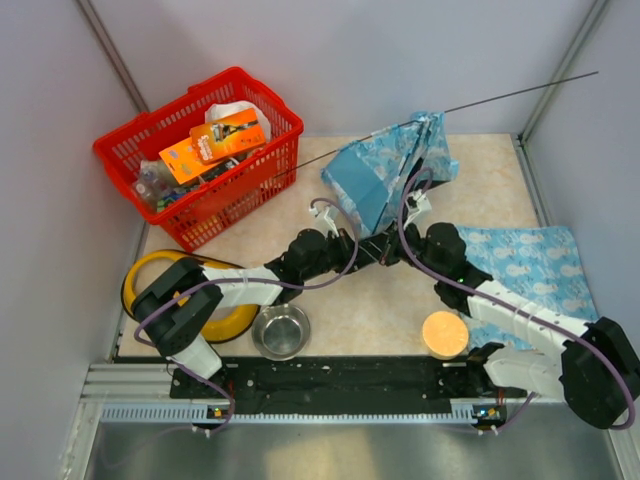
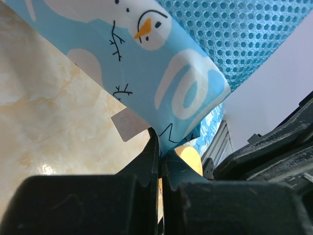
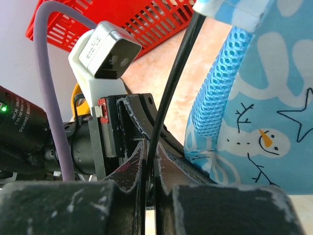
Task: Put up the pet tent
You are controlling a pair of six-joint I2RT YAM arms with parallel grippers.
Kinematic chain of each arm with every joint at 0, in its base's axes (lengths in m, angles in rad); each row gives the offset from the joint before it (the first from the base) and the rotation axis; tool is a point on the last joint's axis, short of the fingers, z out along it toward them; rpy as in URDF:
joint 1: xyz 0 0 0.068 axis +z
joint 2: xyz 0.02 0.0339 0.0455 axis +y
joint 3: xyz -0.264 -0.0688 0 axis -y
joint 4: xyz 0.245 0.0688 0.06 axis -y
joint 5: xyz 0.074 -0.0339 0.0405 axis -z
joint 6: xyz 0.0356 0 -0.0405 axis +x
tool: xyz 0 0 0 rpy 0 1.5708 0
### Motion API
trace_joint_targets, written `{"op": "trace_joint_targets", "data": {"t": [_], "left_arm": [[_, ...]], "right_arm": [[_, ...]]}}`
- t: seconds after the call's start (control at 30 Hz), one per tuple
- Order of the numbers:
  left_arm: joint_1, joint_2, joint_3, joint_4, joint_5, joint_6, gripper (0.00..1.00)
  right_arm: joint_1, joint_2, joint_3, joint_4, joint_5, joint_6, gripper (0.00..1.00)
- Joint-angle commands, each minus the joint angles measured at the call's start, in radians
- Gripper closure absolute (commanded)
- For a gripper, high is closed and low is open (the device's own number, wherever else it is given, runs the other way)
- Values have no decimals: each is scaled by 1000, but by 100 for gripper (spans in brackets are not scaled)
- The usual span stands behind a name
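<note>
While the pet tent (image 1: pixel 372 178) sits half-collapsed at the back-centre of the desk (image 1: pixel 370 300), just R of the red basket (image 1: pixel 215 195), both arms meet at its near edge. L gripper (image 2: pixel 160 152) is pressed together, pinching a corner of the tent fabric. R gripper (image 3: pixel 149 159) is squeezed tight on a thin dark pole (image 3: pixel 171 88). A long pole (image 1: pixel 520 90) juts past the tent top, toward the upper R.
</note>
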Motion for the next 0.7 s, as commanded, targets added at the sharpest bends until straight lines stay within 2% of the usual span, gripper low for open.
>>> {"op": "trace_joint_targets", "data": {"t": [0.0, 0.2, 0.67], "left_arm": [[0, -19, -21, 36, 94, 57, 100], [0, -10, -67, 87, 141, 123, 100], [-3, 27, -120, 118, 183, 225, 100]], "right_arm": [[-3, -54, 13, 143, 150, -26, 100], [-5, -89, 13, 209, 289, -20, 100], [-20, -23, 92, 313, 414, -5, 100]]}}
